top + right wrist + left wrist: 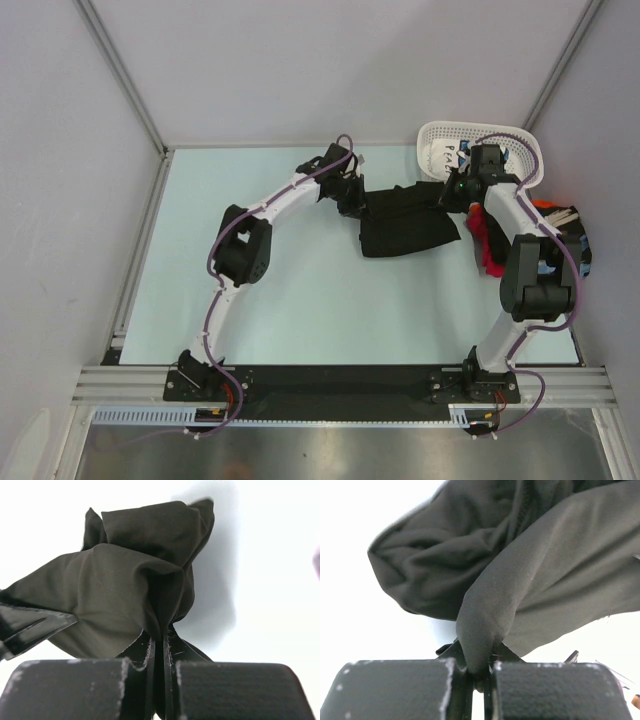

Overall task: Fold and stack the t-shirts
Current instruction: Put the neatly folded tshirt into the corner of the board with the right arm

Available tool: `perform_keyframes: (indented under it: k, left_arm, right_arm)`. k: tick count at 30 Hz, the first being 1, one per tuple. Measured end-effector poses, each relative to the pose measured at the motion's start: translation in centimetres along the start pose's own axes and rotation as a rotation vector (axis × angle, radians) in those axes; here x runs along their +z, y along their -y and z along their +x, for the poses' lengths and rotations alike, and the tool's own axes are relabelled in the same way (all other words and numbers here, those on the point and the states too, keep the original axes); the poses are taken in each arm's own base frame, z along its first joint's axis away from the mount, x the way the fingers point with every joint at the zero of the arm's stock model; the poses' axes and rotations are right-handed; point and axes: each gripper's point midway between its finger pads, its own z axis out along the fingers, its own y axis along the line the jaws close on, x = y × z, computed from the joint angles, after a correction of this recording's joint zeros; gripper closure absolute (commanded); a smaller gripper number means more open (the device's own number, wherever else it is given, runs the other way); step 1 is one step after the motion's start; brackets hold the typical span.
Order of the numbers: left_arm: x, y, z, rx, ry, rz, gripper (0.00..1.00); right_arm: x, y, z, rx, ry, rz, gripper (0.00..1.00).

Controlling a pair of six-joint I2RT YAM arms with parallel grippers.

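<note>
A black t-shirt hangs stretched between my two grippers over the far right part of the table. My left gripper is shut on the shirt's left end. In the left wrist view a fold of the dark cloth is pinched between the jaws of the left gripper. My right gripper is shut on the right end. In the right wrist view the bunched cloth rises from the closed right gripper. A red t-shirt lies crumpled beside the right arm, partly hidden by it.
A white lattice basket stands at the far right, just behind the right gripper. More cloth, black with orange and blue, is heaped at the table's right edge. The pale blue table is walled on the left, back and right.
</note>
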Motion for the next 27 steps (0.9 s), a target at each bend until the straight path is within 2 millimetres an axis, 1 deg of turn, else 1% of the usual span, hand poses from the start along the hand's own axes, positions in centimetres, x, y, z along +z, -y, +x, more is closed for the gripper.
perform_keyframes:
  k: [2,5,8,14,16,18,22,25,27]
  left_arm:
    - [-1.2,1.2,-0.5,0.027,0.025,0.007,1.0]
    - [-3.1,2.9,-1.2,0.063,0.062,0.023,1.0]
    - [-4.1,4.5,-1.6,0.091,0.083,0.042,1.0]
    - [-5.1,8.2,-1.5,0.142,0.095,0.087,1.0]
    - [-5.4,9.4,-1.4,0.159,0.099,0.108,1.0]
    - [-5.4,10.1,-0.9,0.171,0.09,0.12,1.0]
    - [-5.0,10.8,-0.1,0.177,0.06,0.132,1.0]
    - [-4.7,11.5,-0.3,0.185,0.061,0.15,1.0]
    - [-4.8,12.4,-0.4,0.196,0.064,0.172,1.0]
  right_arm:
    - [-0.9,-0.3,-0.5,-0.004,0.022,-0.004,1.0]
    - [-1.8,-0.2,-1.0,0.002,0.04,-0.003,1.0]
    - [-2.5,0.0,-1.3,0.005,0.057,0.004,1.0]
    - [-5.2,0.6,-2.4,0.017,0.108,0.018,1.0]
    - [-5.6,1.1,-2.6,0.023,0.114,0.025,1.0]
    - [-5.6,1.6,-2.3,0.029,0.105,0.034,1.0]
    - [-5.7,2.8,-1.1,0.044,0.084,0.073,1.0]
    - [-6.5,3.4,-1.6,0.053,0.103,0.088,1.0]
    - [-7.5,3.7,-2.4,0.062,0.122,0.097,1.0]
